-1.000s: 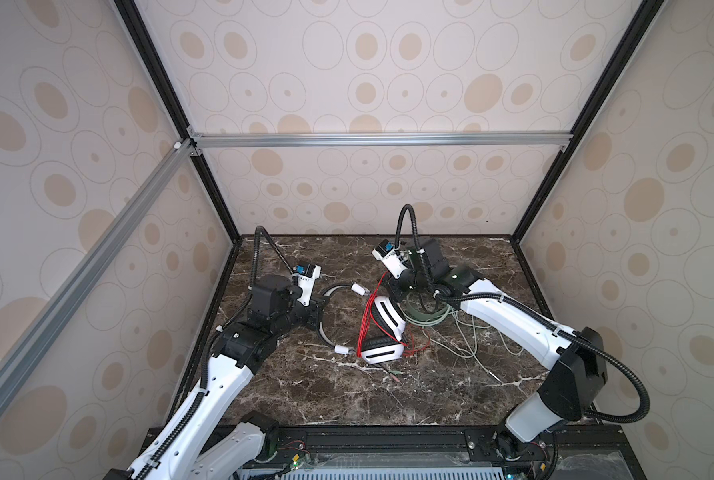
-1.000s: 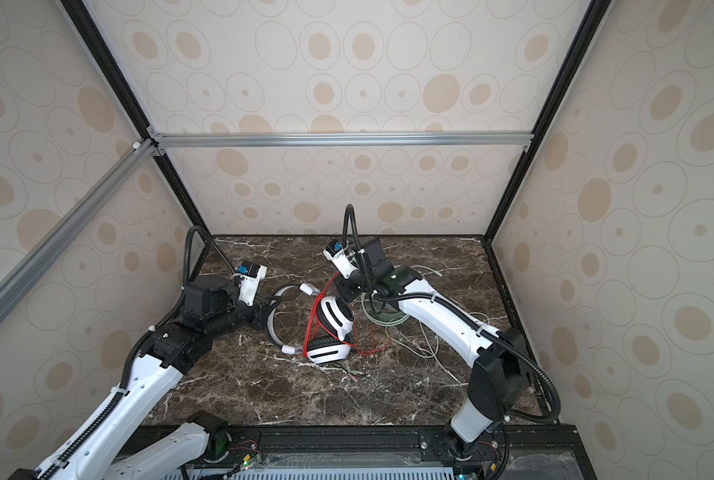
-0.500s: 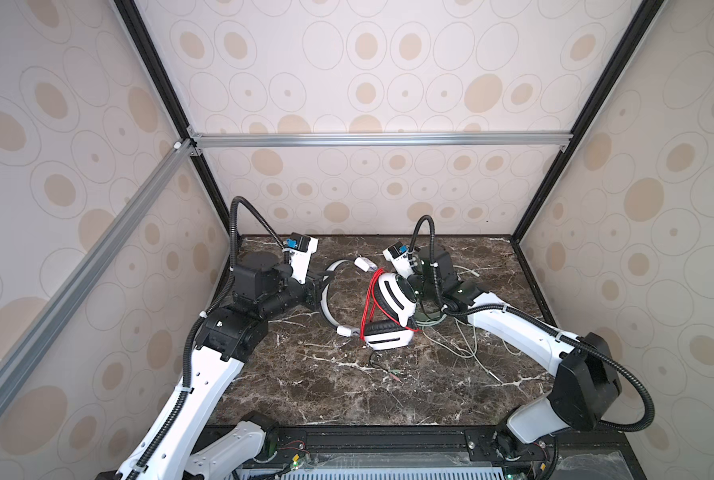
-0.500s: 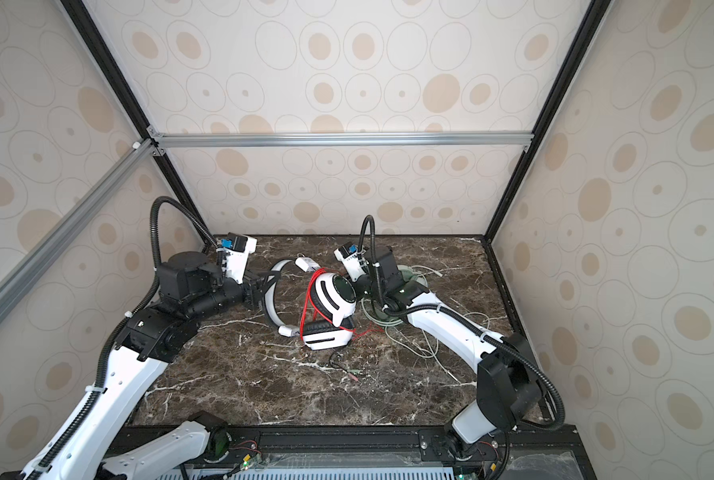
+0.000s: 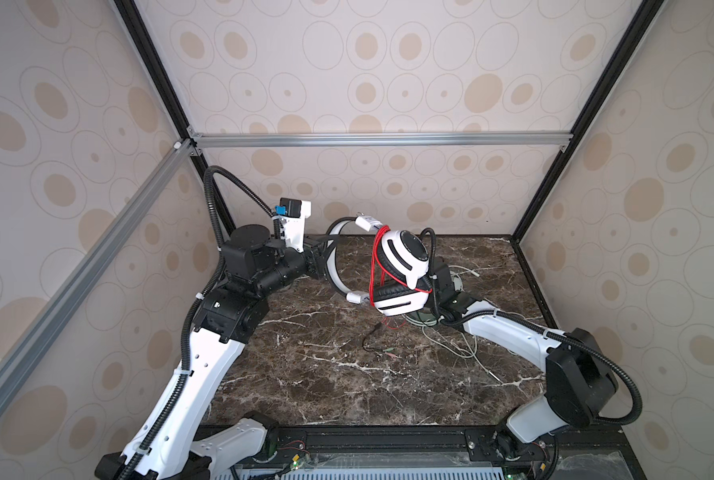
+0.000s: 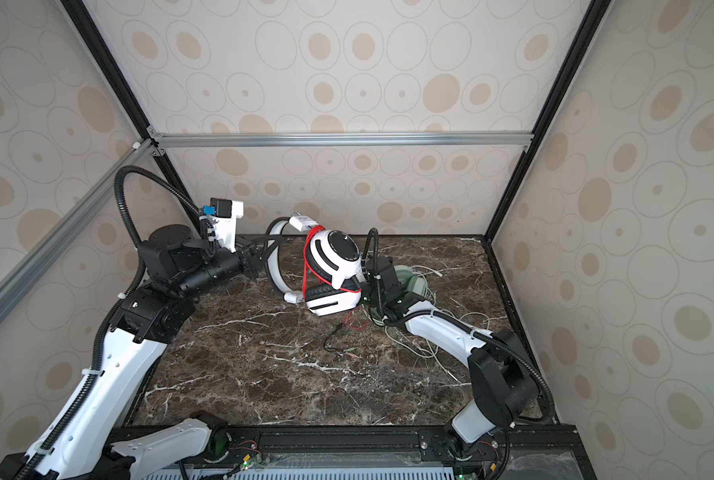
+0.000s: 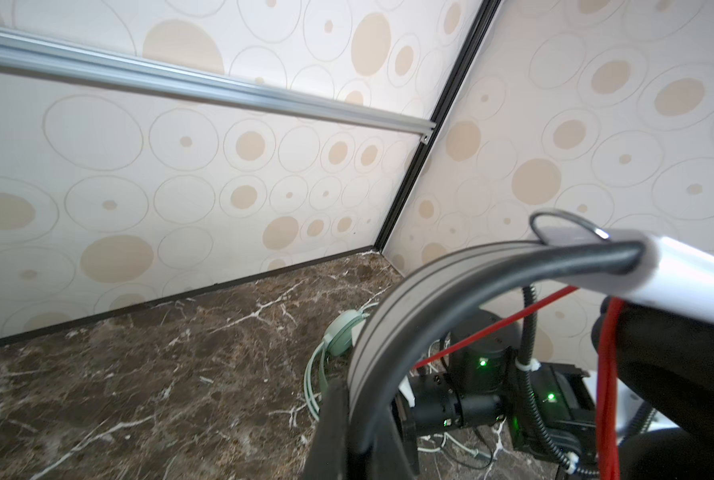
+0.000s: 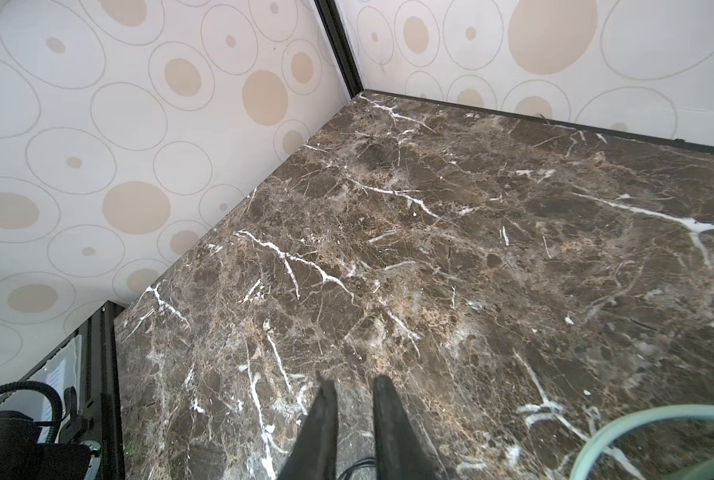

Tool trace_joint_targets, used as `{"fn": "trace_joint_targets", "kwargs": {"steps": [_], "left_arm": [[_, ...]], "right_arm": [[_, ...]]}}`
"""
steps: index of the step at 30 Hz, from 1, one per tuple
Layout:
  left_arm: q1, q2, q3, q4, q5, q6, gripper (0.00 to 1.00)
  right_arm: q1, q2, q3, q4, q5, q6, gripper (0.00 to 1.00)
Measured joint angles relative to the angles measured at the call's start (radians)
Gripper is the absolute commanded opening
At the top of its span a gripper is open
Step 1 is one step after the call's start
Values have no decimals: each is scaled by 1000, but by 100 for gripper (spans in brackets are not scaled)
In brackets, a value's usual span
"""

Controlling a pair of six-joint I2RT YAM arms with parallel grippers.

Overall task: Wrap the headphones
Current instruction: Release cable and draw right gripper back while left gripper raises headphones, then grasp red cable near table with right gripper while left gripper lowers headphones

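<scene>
1. White plastic with black ear pads: the white headphones hang in the air above the back middle of the bench. Both top views show the two cups folded close together.
2. Their thin red cable runs in several turns around the cups and up toward the headband. A loose red tail drops to the bench and appears to end in a dark plug lying just below the cups.
3. The left gripper is clamped on the headband and carries the whole headset.
4. The right gripper sits low behind the cups, mostly hidden in the top views. Its wrist view shows the jaws a narrow gap apart, with nothing visible between them.
5. The mint-green headphones lie on the bench behind the right arm. Their pale green cable sprawls loose beside that arm, not yet wrapped.
6. The step in hand looks like winding the last of the red cable.
   - The right gripper would best take the tail close to the plug and keep it lightly taut.
   - Each new turn should lie beside the earlier ones while the left gripper holds the headset steady.
   - The green cable lies near the tail, so picking up the wrong strand is a risk.
7. A small white tag at the top of the headband carries print too small to read. The ringed cup face shows fine marks, but no brand name is legible.
</scene>
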Motion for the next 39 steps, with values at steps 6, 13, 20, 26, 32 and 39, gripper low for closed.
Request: {"fn": "trace_joint_targets", "kwargs": {"steps": [6, 13, 20, 26, 32, 39], "left_arm": [[2, 12, 14, 64, 22, -42, 0], [29, 32, 16, 125, 30, -82, 0], [108, 43, 30, 142, -73, -127, 0], [145, 117, 93, 101, -246, -138, 0], [165, 164, 118, 52, -411, -165, 0], [186, 216, 100, 21, -528, -169, 0]], "right_arm": [[0, 50, -57, 79, 0, 53, 17], [0, 119, -57, 116, -3, 79, 8], [0, 126, -61, 136, -2, 88, 0], [20, 106, -67, 79, 31, 54, 0], [113, 37, -67, -65, 113, -40, 0], [234, -42, -50, -232, 214, -158, 0]]}}
